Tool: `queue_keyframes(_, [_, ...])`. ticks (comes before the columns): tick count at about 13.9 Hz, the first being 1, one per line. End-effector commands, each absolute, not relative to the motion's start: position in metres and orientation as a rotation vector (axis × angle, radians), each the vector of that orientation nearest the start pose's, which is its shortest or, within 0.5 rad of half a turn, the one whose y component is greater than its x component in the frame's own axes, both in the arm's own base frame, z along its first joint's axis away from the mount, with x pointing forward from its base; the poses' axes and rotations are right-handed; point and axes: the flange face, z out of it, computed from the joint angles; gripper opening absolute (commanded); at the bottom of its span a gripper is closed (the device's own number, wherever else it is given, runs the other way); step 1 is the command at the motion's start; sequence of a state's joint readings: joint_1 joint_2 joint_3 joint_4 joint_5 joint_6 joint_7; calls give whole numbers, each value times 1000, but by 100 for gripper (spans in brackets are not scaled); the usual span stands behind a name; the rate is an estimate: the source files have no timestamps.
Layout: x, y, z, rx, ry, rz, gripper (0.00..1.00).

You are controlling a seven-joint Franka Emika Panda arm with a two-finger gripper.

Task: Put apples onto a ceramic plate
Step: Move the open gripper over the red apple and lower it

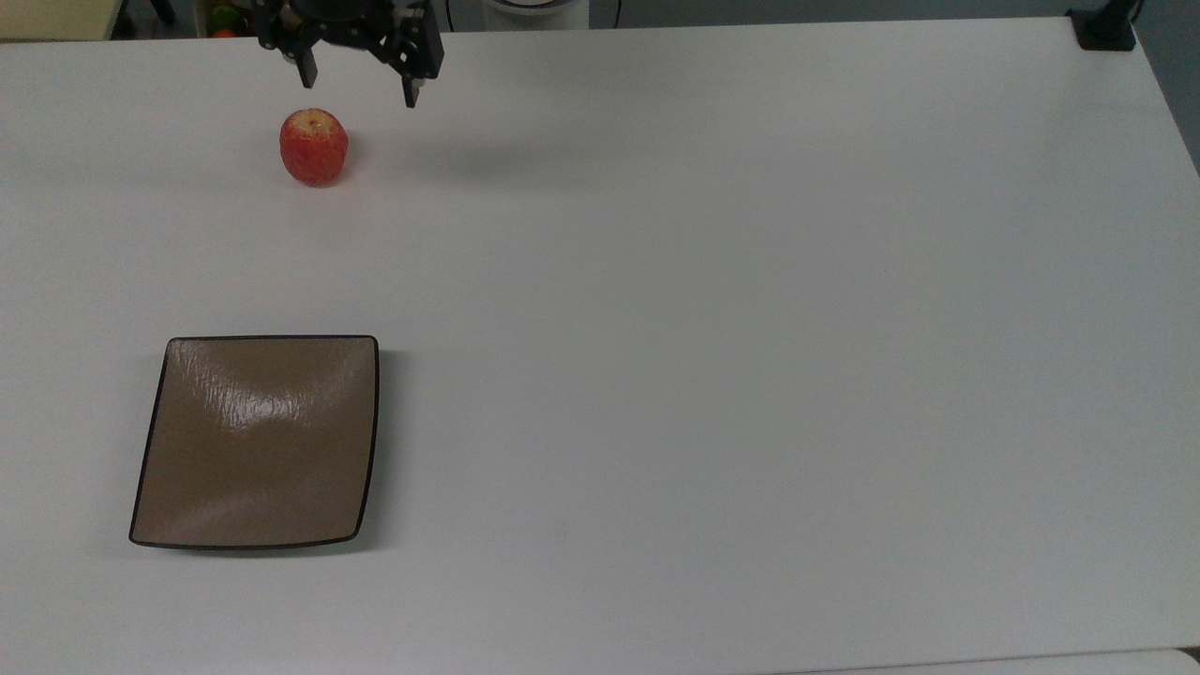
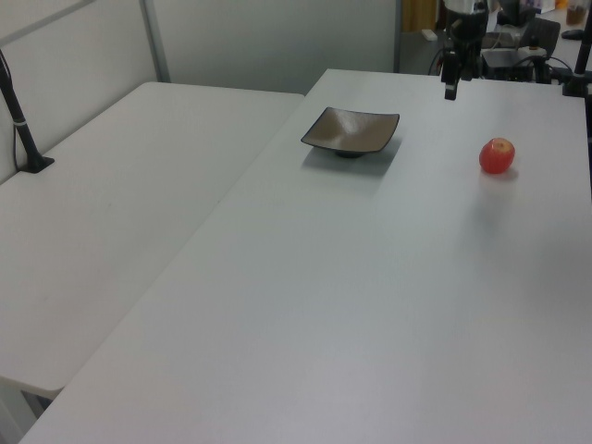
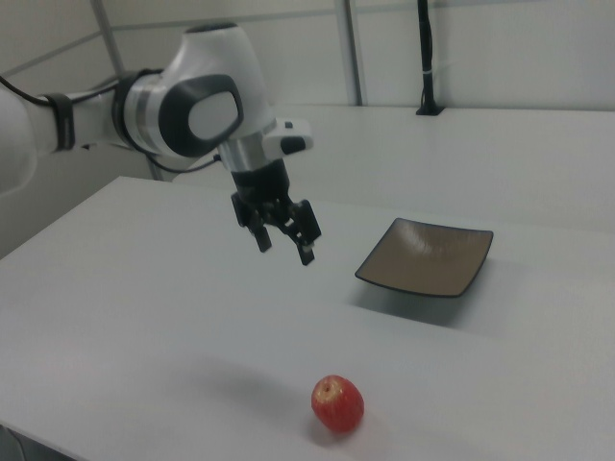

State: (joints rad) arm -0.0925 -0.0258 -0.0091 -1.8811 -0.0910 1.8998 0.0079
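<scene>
Apple (image 1: 313, 147) sits upright on the white surface (image 1: 712, 309), upper left of the top view, stem end up; in the right view it lies at bottom centre (image 3: 337, 403), in the left view at the upper right (image 2: 497, 155). Plate (image 1: 258, 441) sits in the lower left of the top view, well apart from the apple, nothing on it; task not yet begun in effect.

Gripper (image 1: 358, 84) hangs above the surface at the top edge of the top view, just up and right of the apple, not touching it; fingers spread wide and holding nothing, clearest in the right view (image 3: 282, 244).

Handling, judged: the apple is small, round and looks light and firm; skin mottled and slightly wrinkled, so probably not very slippery, though the curve could let it roll or squirt out if pinched off centre. Best hold would be across the widest part, at mid height, fingers coming straight down either side of the stem; the present opening looks wider than the fruit. The plate is glossy and ceramic, so hard and brittle; its curved, dished face should keep the apple from rolling off if released low near the middle; dropping from height risks a bounce or a chip.

Surface: plain white, flat, matte, bare around both things; a second white table adjoins it in the left view (image 2: 120, 194). Room: pale partition walls, a black clamped post (image 2: 20, 120) at the left view's left, some clutter beyond the far edge behind the arm (image 3: 173, 110); free path between apple and plate.
</scene>
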Motion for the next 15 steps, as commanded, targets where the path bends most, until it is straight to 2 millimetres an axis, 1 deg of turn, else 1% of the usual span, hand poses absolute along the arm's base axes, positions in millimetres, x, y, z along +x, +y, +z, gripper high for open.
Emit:
queue_keyframes(1, [545,-86,487,-3285,125,-56,100])
queue_keyframes(2, [541,-98,476,-3303,126,-28,100])
queue_keyframes(5, [531,-118,458,-3310,98,49,100])
queue_keyframes(8, [527,-140,432,-3316,86,111,100])
queue_keyframes(11, [530,-149,402,-3327,75,169,100])
queue_keyframes(13, [530,-152,389,-3322,80,205,100])
queue_keyframes(15, [530,-151,375,-3315,72,250,100])
